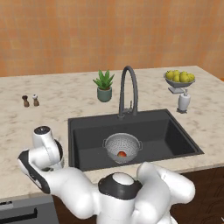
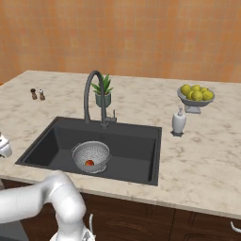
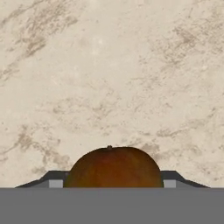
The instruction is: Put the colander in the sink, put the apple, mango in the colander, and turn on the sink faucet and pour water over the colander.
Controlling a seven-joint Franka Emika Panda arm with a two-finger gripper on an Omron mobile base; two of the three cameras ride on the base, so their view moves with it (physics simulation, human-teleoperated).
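In the dark grey rectangular sink, the colander, a round perforated bowl of silver-grey metal with a rim and small side handles, is sitting on the basin floor, and the small round red apple is lying inside it. Behind the basin, the sink faucet is arching its tall dark gooseneck spout forward over the water side. The pale, veined marble-look counter is stretching around the sink.

In the hand view, the gripper is pointing down at that same mottled stone surface, and the mango, a smooth domed fruit showing a dark orange-red skin with a tiny stem nub on top, is sitting right between the two dark finger tips. The jaws are pressing against its two sides, pinching the mango.
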